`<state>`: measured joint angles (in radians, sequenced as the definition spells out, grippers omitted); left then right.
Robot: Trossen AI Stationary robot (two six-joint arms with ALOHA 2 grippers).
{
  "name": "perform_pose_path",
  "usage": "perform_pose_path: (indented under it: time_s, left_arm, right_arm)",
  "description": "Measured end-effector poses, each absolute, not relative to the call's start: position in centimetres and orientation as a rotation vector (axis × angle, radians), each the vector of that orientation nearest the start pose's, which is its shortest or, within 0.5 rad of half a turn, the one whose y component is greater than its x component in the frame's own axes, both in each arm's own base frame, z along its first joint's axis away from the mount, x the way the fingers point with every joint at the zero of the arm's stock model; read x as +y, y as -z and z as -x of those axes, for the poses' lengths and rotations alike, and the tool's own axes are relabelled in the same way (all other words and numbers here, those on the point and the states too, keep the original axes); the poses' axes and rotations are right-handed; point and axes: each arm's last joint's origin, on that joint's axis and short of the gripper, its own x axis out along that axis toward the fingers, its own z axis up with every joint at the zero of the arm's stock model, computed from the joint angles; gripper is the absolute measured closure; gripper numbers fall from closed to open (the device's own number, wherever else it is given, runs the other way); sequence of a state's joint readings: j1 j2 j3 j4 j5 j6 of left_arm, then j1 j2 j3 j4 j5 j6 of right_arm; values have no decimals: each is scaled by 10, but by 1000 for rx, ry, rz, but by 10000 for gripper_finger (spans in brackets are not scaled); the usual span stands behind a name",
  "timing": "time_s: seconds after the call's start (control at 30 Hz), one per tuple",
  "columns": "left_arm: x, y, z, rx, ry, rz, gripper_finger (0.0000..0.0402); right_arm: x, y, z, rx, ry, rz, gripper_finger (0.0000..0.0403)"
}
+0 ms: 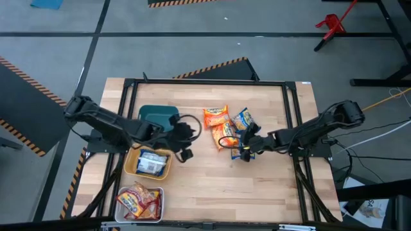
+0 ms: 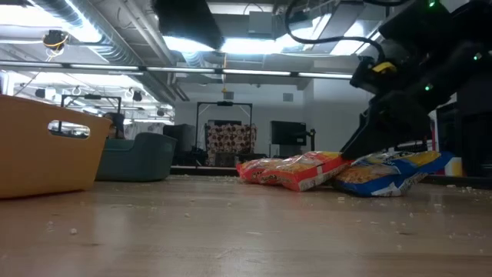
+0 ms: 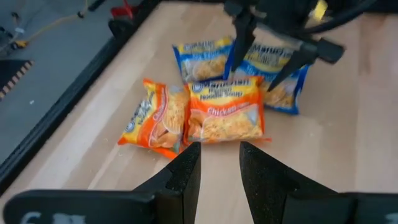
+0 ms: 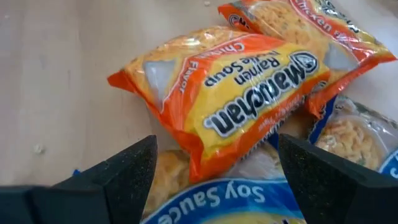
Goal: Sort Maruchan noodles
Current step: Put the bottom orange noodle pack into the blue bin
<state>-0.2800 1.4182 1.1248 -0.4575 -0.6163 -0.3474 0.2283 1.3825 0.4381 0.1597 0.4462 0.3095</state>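
Near the middle of the wooden table (image 1: 212,186) lies a small heap of Maruchan noodles: two orange packets and two blue ones. The orange chicken-flavour packet (image 4: 230,106) rests on top, overlapping a blue soy-sauce packet (image 4: 224,199) beneath it, and a second orange packet (image 1: 216,117) lies just beside it on the side away from the robot. Another blue packet (image 1: 243,119) touches the heap on the right arm's side.

The right gripper (image 1: 247,149) is down at this heap, its dark fingers (image 4: 118,174) spread wide to either side of the soy-sauce packet, released and gripping nothing that I can see. From table height, the arm drops in just behind the blue packets.

The left gripper (image 1: 185,142) hangs between the heap and the trays, near the yellow tray (image 1: 133,168). Its fingers (image 3: 186,174) stand a narrow gap apart with nothing between them, pointing toward the orange packets.

The three trays line up on the left arm's side of the heap. The teal tray (image 1: 157,115) sits farthest from the robot. The yellow tray, next to it, holds more than one blue packet (image 1: 153,163). The white tray (image 1: 121,210), nearest the table's front edge, holds red-pink packets (image 1: 139,199); how many I cannot tell.
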Motion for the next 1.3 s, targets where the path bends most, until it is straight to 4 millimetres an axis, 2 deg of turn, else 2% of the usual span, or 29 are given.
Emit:
perform_pose_path:
  time_s: [0.23,0.43,0.57,0.97,1.07,1.3]
  left_arm:
    - [-63,-260,-313,706,-406,-24,297]
    - [-66,-242,-323,743,-404,-54,297]
    - [-67,-234,-328,755,-413,-65,297]
    - [-75,-228,-336,735,-348,-127,286]
    - [-77,-226,-343,702,-333,-105,276]
    - [-86,-198,-356,731,-282,-129,250]
  right_arm:
    - [35,-120,-239,678,352,-52,84]
    - [34,-122,-256,670,367,-59,100]
    - [35,-124,-263,662,364,-61,156]
    - [38,-125,-265,668,307,-146,390]
    - [38,-125,-265,659,308,-169,389]
    - [40,-130,-270,598,288,-225,394]
